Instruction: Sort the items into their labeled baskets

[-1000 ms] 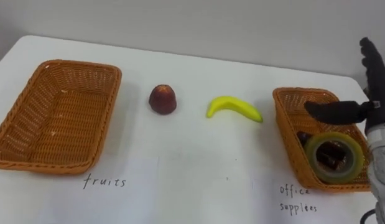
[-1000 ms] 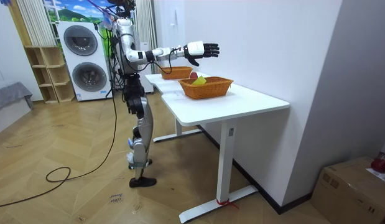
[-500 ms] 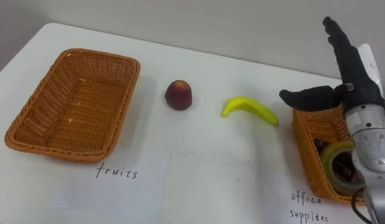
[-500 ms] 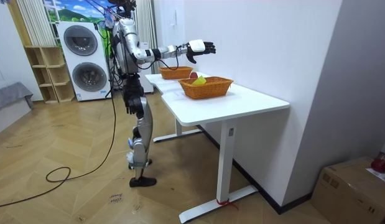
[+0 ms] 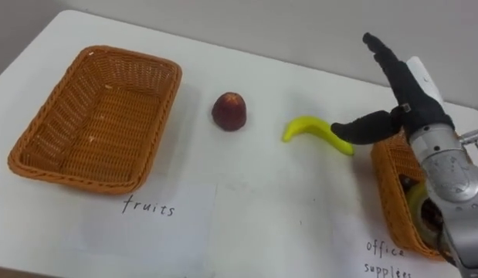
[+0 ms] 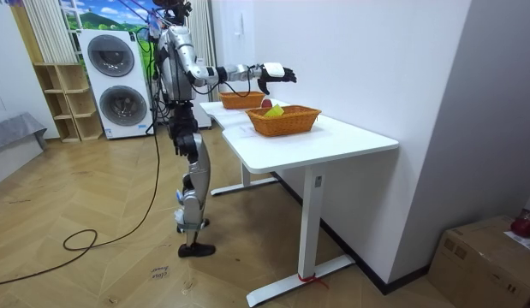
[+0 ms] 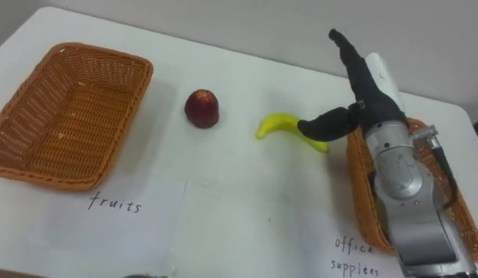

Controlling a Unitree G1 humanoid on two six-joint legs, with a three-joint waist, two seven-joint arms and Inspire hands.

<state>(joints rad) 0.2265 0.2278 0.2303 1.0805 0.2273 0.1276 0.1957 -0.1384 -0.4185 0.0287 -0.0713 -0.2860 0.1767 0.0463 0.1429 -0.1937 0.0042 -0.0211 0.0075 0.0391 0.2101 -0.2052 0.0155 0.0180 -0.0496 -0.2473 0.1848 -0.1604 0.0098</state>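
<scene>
A yellow banana (image 5: 312, 130) lies on the white table, right of centre, with a dark red fruit (image 5: 229, 111) to its left. My right hand (image 5: 412, 108) is open above the banana's right end, fingers straight and pointing away, thumb (image 5: 362, 130) stretched towards the banana. I cannot tell if the thumb touches it. The empty wicker fruit basket (image 5: 100, 116) stands at the far left. At the right edge stands the office supplies basket (image 5: 387, 185) with a tape roll (image 5: 418, 207) inside, partly hidden behind my wrist. In the room view I stand at the table's long side, right hand (image 6: 276, 74) held out over it.
Paper sheets with handwritten labels lie before each basket, one near the fruit basket (image 5: 150, 207) and one near the office basket (image 5: 381, 251). The wall runs close behind the table's far edge. The table's right edge is just past the office basket (image 7: 362, 193).
My right hand has moved left, from over the office supplies basket to above the banana's right end. The camera has shifted too. The fruit and baskets have not moved.
</scene>
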